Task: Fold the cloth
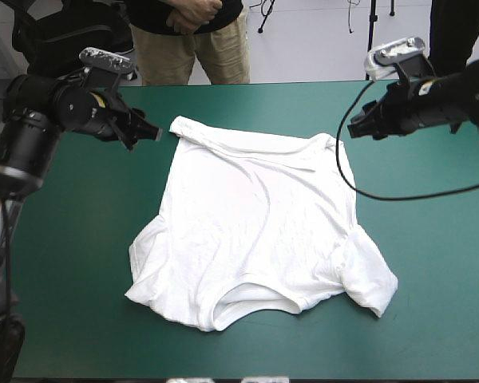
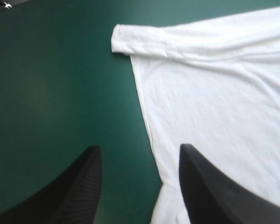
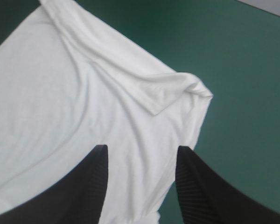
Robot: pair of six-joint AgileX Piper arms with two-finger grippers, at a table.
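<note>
**Table and cover**

The table [image 1: 56,239] fills most of the high view and carries a teal-green cover [image 1: 431,319], smooth, flat and even in colour. Its far edge runs straight across near the top of that view, and its near edge lies along the bottom. Broad bare bands of cover show toward the left and right edges. The left wrist view shows the cover [image 2: 46,84] as a plain field. In the right wrist view [image 3: 252,84], a table edge slants across one corner.
</note>
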